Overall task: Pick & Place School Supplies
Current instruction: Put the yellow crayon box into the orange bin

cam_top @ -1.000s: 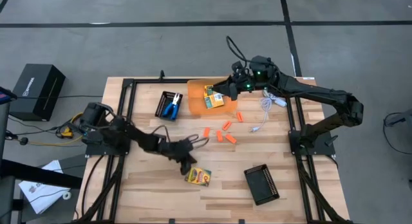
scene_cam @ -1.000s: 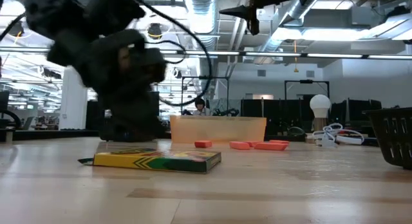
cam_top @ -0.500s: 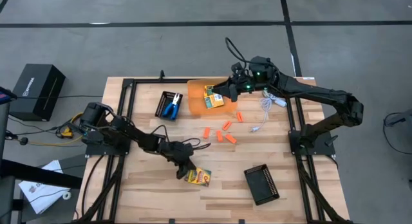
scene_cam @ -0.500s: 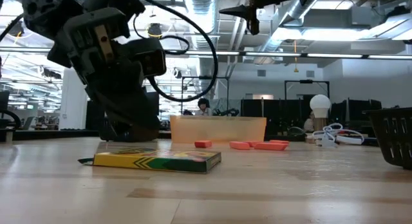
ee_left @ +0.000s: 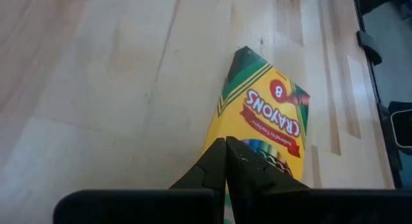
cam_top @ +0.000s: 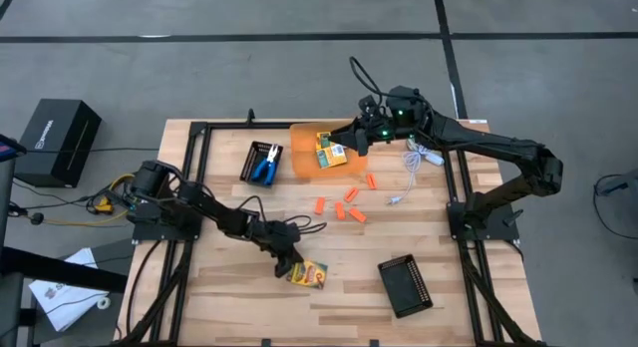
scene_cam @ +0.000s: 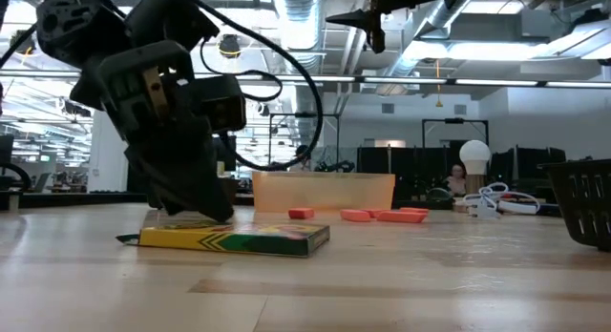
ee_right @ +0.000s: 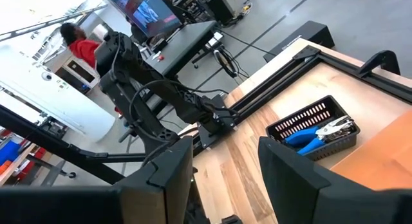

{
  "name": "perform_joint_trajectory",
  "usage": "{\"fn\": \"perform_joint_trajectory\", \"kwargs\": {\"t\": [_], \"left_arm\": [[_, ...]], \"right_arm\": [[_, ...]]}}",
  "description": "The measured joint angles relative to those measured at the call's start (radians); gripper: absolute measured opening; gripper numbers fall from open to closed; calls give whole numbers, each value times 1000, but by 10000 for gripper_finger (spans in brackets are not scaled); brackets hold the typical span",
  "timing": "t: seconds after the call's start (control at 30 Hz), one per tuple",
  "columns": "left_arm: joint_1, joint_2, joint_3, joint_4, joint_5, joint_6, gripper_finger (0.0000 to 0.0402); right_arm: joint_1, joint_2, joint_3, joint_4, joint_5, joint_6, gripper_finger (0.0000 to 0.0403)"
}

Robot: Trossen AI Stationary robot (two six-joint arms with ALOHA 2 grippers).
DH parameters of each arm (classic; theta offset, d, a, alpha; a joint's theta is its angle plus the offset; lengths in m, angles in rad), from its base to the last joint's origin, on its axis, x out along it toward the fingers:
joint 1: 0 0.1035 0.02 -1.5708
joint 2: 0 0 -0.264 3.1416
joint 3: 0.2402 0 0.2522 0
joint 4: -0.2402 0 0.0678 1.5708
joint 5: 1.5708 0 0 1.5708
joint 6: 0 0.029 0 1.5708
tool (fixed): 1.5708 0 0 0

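Note:
A yellow-and-green crayon box [cam_top: 307,274] [ee_left: 264,111] lies flat on the wooden table near its front middle. My left gripper [cam_top: 286,259] [scene_cam: 218,214] is shut and slants down at the box's left end. A second crayon box [cam_top: 330,151] lies in an orange bin [cam_top: 304,148] at the back. My right gripper [cam_top: 346,143] [ee_right: 222,179] hangs open high above that bin, holding nothing. Several short orange sticks [cam_top: 344,202] lie loose mid-table. Blue-handled pliers [cam_top: 264,168] rest in a black ridged tray [cam_top: 251,160]. My left gripper sets its shut fingertips [ee_left: 225,147] on the crayon box's top face at the end nearest the left arm [ee_left: 248,137]. The fingers come slanting down from the table's left side. The box lies flat on the table [scene_cam: 239,238].
Another black ridged tray [cam_top: 404,284] lies at the front right. A white cable [cam_top: 409,173] with a round bulb [scene_cam: 474,155] lies at the back right. Black frame rails [cam_top: 194,177] run along both table sides. Bare wood shows in front of the box.
My left gripper has rolled and tipped a little, and its shut fingertips have come down onto the crayon box's left end. The box has stayed flat where it was.

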Motion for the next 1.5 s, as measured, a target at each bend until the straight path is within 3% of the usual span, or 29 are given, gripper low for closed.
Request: {"fn": "perform_joint_trajectory", "kwargs": {"t": [0.6,1.5], "left_arm": [[45,104,8,66,34,-3,0],[107,127,21,71,56,-19,0]], "right_arm": [[0,0,0,0,0,0,168],[-1,0,0,3,-58,11,168]]}}
